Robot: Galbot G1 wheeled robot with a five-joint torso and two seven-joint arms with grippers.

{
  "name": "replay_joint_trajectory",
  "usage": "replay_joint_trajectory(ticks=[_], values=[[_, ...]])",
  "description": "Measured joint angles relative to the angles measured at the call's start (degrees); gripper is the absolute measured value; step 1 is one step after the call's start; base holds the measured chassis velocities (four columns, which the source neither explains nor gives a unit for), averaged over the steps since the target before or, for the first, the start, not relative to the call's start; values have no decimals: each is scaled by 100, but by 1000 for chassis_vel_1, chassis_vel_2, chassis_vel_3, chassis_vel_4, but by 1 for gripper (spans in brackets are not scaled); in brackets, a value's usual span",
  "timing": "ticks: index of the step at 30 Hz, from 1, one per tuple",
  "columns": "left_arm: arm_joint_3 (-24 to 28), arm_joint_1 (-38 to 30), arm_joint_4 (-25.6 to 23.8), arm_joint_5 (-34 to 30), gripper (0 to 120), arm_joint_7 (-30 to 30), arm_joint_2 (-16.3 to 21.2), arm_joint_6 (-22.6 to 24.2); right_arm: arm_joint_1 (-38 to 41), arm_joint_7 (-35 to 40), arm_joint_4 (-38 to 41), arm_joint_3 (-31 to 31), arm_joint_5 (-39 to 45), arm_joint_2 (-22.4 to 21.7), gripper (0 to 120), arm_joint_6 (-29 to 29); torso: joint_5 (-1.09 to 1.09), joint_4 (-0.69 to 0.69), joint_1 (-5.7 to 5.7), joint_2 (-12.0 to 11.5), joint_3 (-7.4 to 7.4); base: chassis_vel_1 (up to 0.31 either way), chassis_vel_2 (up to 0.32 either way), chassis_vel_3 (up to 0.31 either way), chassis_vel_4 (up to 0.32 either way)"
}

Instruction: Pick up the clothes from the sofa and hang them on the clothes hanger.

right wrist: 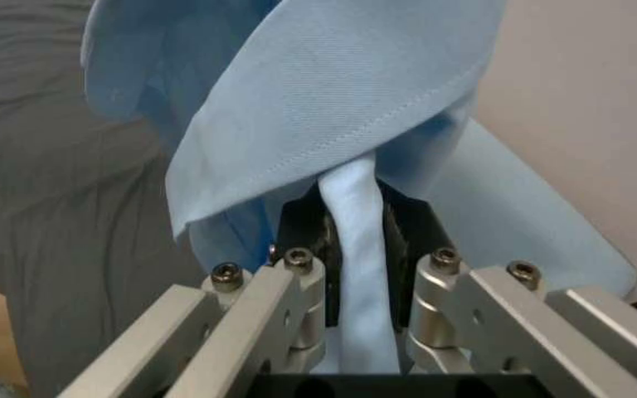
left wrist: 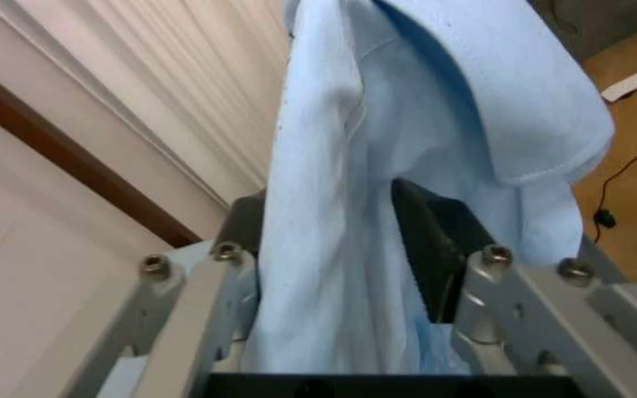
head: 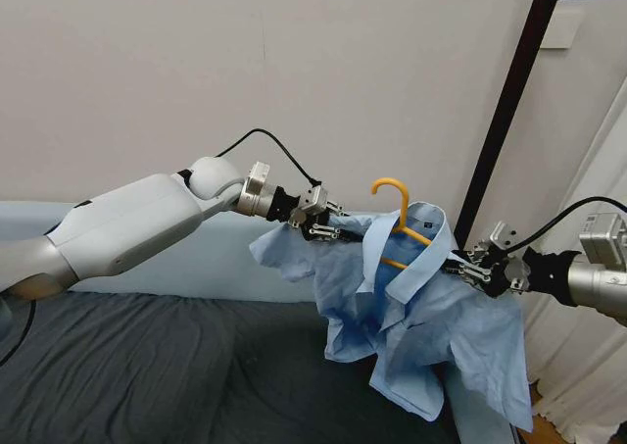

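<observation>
A light blue shirt hangs in the air on an orange hanger, stretched between my two arms above the dark sofa. My left gripper is opening around the shirt's left shoulder; in the left wrist view the blue shirt cloth runs between its fingers. On the other side my right gripper is shut on the right shoulder, and the shirt fabric is pinched between its pads. The hanger's hook stands up above the collar.
A dark vertical rack post rises at the right behind the shirt. White curtain hangs at the far right. A pale blue sofa back runs along the wall behind the seat.
</observation>
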Motion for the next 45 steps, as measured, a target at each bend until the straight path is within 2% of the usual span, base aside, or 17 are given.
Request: replay_joint_trajectory(ticks=[3, 6, 7, 10, 16, 19, 21, 22, 25, 26, 29, 31, 32, 35, 37, 40, 45], values=[[-38, 22, -12, 16, 49, -23, 87, -13, 12, 107, -29, 0, 71, 44, 8, -59, 1, 0, 0, 0, 0, 0, 0, 0, 0], [-213, 207, -91, 45, 65, -95, 304, -29, 34, 579, -97, 6, 315, 123, 8, -330, 0, 2, 0, 0, 0, 0, 0, 0, 0], [-213, 207, -91, 45, 65, -95, 304, -29, 34, 579, -97, 6, 315, 123, 8, -330, 0, 2, 0, 0, 0, 0, 0, 0, 0], [-380, 407, -247, 41, 79, -221, 482, -32, 73, 1052, -186, 31, 694, 249, 7, -605, -1, 1, 0, 0, 0, 0, 0, 0, 0], [-515, 633, -424, 20, 98, -471, 630, -71, 79, 1432, -242, 13, 1009, 464, 7, -747, -1, 0, 0, 0, 0, 0, 0, 0, 0], [-600, 766, -585, -30, 100, -707, 703, -91, 76, 1696, -208, 0, 1140, 630, 7, -738, 0, -1, 0, 0, 0, 0, 0, 0, 0], [-747, 1051, -958, -112, 100, -1269, 891, -109, 86, 2158, -155, 2, 1303, 882, 7, -617, 1, 0, 0, 0, 0, 0, 0, 0, 0], [-747, 1051, -958, -112, 100, -1269, 891, -109, 86, 2158, -155, 2, 1303, 882, 7, -617, 1, 0, 0, 0, 0, 0, 0, 0, 0], [-845, 1592, -1498, -147, 100, -2541, 1159, -77, 110, 2762, -90, 41, 1415, 1154, 7, -438, -2, 0, 0, 0, 0, 0, 0, 0, 0], [-845, 1592, -1498, -147, 100, -2541, 1159, -77, 110, 2762, -90, 41, 1415, 1154, 7, -438, -2, 0, 0, 0, 0, 0, 0, 0, 0], [-978, 2098, -2102, -144, 100, -4046, 1327, 43, 172, 3209, -87, 124, 1526, 1334, 7, -356, -1, 4, 0, 0, 0, 0, 0, 0, 0], [-1146, 2341, -2361, -179, 100, -4809, 1283, 155, 193, 3357, -77, 162, 1618, 1349, 7, -357, -1, 2, 0, 0, 0, 0, 0, 0, 0], [-1146, 2341, -2361, -179, 100, -4809, 1283, 155, 193, 3357, -77, 162, 1618, 1349, 7, -357, -1, 2, 0, 0, 0, 0, 0, 0, 0], [-1421, 2669, -2586, -264, 100, -5771, 1023, 341, 192, 3556, 58, 211, 1783, 1334, 7, -402, 1, -2, -1, 0, 0, 0, 0, 0, 0], [-1458, 2717, -2601, -265, 100, -5913, 970, 378, 192, 3599, 85, 223, 1816, 1340, 7, -411, 0, -2, 0, 0, 0, 0, 0, 0, 0], [-1688, 3026, -2473, -169, 100, -6543, 552, 529, 196, 3865, 253, 282, 2011, 1453, 7, -441, 1, -1, 0, -1, 0, 0, 0, 0, 0], [-1852, 3355, -2323, -137, 100, -6699, 158, 538, 195, 4015, 374, 302, 2082, 1595, 7, -452, 1, 0, 0, 0, 0, 0, 0, 0, 0]])
